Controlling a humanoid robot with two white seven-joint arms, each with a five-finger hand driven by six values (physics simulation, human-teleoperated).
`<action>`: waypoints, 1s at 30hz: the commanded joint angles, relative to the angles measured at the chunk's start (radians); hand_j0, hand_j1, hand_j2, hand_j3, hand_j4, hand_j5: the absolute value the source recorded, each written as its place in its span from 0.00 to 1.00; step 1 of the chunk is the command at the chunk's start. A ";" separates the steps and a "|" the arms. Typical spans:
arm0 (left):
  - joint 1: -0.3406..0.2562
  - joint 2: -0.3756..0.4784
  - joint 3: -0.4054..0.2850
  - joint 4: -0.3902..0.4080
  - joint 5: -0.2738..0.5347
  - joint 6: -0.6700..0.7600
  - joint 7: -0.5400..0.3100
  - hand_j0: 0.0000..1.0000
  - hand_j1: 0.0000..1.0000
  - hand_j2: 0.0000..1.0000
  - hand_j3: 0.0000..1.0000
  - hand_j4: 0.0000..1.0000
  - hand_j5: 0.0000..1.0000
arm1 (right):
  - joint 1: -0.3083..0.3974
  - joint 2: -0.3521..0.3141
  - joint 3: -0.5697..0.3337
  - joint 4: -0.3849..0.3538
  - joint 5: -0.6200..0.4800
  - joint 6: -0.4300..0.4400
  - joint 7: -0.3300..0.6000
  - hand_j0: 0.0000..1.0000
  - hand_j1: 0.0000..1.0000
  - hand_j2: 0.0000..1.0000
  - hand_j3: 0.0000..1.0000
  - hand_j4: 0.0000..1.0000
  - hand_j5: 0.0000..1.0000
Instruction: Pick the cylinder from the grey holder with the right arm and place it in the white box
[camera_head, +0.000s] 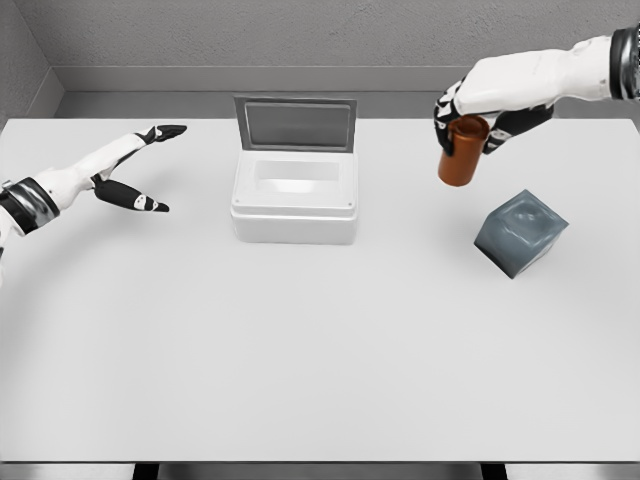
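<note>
Left hand (135, 170): far left above the worktop (300, 360), fingers spread, holding nothing.
Box (294, 200): white, centre back, lid raised upright behind it.
Cylinder (463, 151): brown, tilted, lifted off the worktop, up and left of the holder, apart from it.
Right hand (470, 115): fingers wrapped around the cylinder's upper part.
Holder (520, 233): grey block, right side, sitting askew.

A bare simulated test room, more lab bench than home. A plain white table (320, 360) fills the view, its far edge running close to flat grey walls (300, 30) with a lighter strip along their base.
</note>
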 joint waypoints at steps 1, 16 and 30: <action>0.000 0.000 -0.006 0.001 0.007 0.002 0.000 1.00 1.00 1.00 1.00 1.00 1.00 | -0.003 0.018 -0.002 0.000 -0.006 0.003 -0.001 0.40 0.40 0.40 0.40 0.40 0.40; -0.034 -0.022 0.004 0.071 0.019 0.002 -0.009 1.00 1.00 1.00 1.00 1.00 1.00 | -0.012 0.084 -0.036 -0.001 -0.008 0.003 -0.001 0.40 0.40 0.40 0.40 0.40 0.40; -0.095 -0.095 0.009 0.222 0.022 0.002 -0.029 1.00 1.00 1.00 1.00 1.00 1.00 | -0.003 0.176 -0.044 0.002 -0.006 0.003 0.001 0.40 0.40 0.40 0.40 0.40 0.40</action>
